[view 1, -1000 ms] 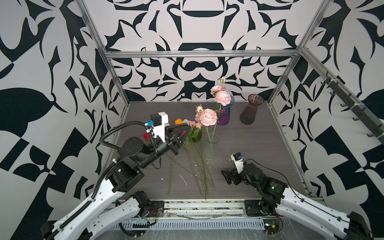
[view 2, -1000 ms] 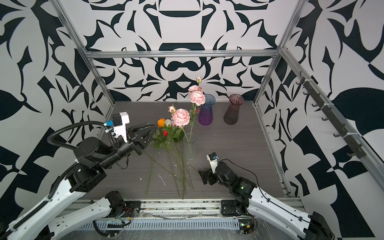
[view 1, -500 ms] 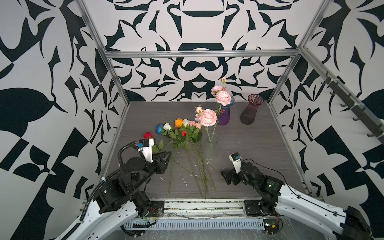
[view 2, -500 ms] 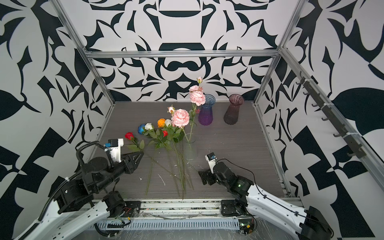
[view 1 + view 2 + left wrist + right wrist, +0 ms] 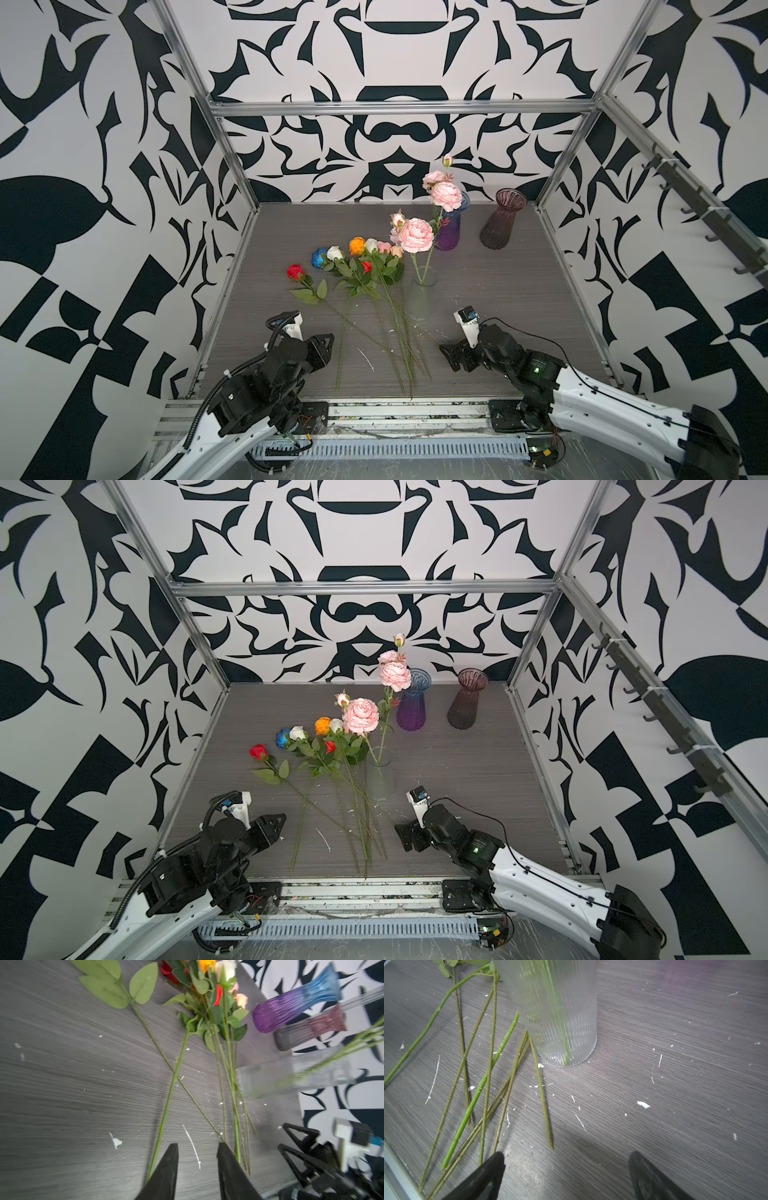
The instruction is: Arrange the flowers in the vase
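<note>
Wrist views, left end effector parted, right end effector wide, both empty, open table ahead

The surface carries three vases: one clear ribbed vase, one blue-purple vase, one maroon vase. The clear one holds three frilly pink blooms and two buds. About eight loose roses lie at its nine o'clock.

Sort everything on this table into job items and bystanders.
Job: clear ribbed glass vase; frilly pink blooms standing in it; loose green-stemmed roses lying on the grey table.
Bystanders: purple-and-blue glass vase; maroon glass vase, both at the back.
</note>
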Action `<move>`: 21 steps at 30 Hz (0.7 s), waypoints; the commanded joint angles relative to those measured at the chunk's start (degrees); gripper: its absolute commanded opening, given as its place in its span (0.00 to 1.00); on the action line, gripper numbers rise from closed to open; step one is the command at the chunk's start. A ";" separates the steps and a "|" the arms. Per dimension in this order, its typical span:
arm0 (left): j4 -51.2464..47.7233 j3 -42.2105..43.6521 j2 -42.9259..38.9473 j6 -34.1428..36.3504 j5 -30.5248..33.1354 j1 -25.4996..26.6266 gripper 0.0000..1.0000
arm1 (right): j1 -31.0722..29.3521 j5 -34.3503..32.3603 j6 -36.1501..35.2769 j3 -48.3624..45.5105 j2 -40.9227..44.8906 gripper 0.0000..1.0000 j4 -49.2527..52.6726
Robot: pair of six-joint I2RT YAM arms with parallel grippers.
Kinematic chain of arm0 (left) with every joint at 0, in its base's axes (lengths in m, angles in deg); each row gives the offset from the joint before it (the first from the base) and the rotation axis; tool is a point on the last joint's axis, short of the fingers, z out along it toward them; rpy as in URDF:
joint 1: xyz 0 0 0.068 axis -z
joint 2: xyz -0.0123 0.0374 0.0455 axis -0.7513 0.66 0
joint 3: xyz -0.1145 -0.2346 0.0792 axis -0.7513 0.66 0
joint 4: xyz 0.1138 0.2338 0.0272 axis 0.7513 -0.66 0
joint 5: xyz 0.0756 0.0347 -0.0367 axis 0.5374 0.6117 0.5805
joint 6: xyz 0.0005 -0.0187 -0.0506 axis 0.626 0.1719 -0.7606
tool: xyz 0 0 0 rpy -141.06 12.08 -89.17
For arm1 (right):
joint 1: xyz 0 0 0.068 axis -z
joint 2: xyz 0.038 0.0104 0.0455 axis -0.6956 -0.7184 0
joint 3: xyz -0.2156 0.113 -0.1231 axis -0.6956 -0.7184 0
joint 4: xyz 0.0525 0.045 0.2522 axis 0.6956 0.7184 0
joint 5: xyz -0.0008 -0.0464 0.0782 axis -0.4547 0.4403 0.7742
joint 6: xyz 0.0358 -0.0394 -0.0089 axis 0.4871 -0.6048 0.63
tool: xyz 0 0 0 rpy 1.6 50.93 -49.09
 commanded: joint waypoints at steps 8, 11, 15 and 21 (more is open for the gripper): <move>13.06 -8.76 37.33 15.34 -1.84 -0.97 0.36 | -3.72 -6.03 -1.26 2.64 -0.48 0.94 -1.64; 18.80 -8.36 43.87 14.74 -6.17 -3.44 0.33 | -3.99 -5.18 -1.72 2.63 -0.90 0.91 -1.90; 29.33 -4.78 45.97 11.29 -17.45 -9.26 0.33 | -4.04 -2.65 -2.35 3.13 -2.86 0.91 -2.34; 56.43 7.40 38.92 5.98 -25.91 -11.33 0.33 | -4.21 0.72 -3.54 4.21 -6.21 0.85 -2.86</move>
